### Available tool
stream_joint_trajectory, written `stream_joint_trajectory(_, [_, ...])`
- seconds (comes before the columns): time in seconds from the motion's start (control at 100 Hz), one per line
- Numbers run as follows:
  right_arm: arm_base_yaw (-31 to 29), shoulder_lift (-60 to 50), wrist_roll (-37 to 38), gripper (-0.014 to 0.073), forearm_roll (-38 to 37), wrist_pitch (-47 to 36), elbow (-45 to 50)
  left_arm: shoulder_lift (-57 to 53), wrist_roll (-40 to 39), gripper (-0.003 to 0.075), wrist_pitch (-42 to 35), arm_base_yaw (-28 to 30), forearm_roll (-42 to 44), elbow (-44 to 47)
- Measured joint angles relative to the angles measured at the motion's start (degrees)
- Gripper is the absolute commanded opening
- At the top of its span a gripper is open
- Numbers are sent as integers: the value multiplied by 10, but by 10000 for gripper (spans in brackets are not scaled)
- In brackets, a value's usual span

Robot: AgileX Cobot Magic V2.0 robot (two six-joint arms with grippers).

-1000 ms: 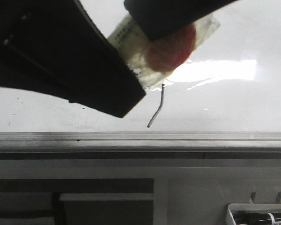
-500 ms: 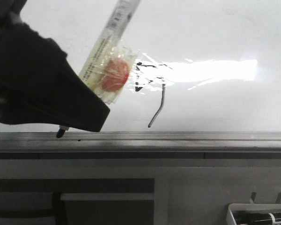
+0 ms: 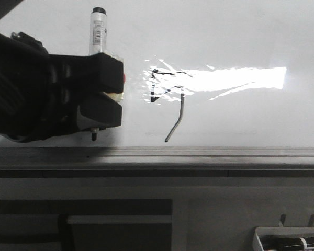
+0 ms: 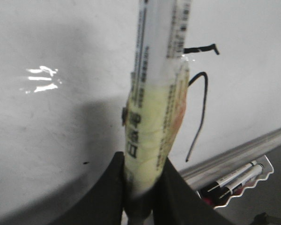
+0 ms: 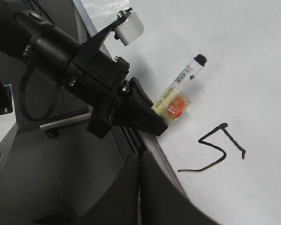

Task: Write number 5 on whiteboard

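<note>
The whiteboard (image 3: 240, 31) is glossy white with a bright glare patch and a grey edge rail (image 3: 209, 152). The number 5 (image 3: 177, 112) is a thin black figure with an angular top and a long hooked tail reaching toward the rail. It also shows in the left wrist view (image 4: 203, 93) and the right wrist view (image 5: 220, 150). My left gripper (image 3: 112, 94) is shut on a white marker (image 3: 97, 31) wrapped in yellowish tape, left of the 5 and apart from it. The marker (image 4: 157, 93) stands between its fingers. My right gripper (image 5: 140, 159) is shut and empty, over the board's rail.
A wire tray (image 3: 290, 240) holding spare markers hangs below the rail at the right; it also shows in the left wrist view (image 4: 239, 180). A grey frame runs under the board. The left arm (image 5: 70, 61) reaches over the rail from outside the board.
My left gripper has moved left and down with the marker, away from the 5. The marker has turned upright. The top of the 5 is uncovered now.
</note>
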Motion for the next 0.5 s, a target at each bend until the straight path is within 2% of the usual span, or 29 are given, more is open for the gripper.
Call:
stream_joint_trajectory(0.22, [0,0,17,-57,0,0,7,37,13,-21,-48,-3,-15,0])
stream_joint_trajectory(0.4, [0,0,21,-57,0,0,7,44,93,-21,-69,-8,-89,-5])
stream_joint_trajectory(0.5, [0,0,21,-57,0,0,7,44,115,-21,-73,-10,-103,-6])
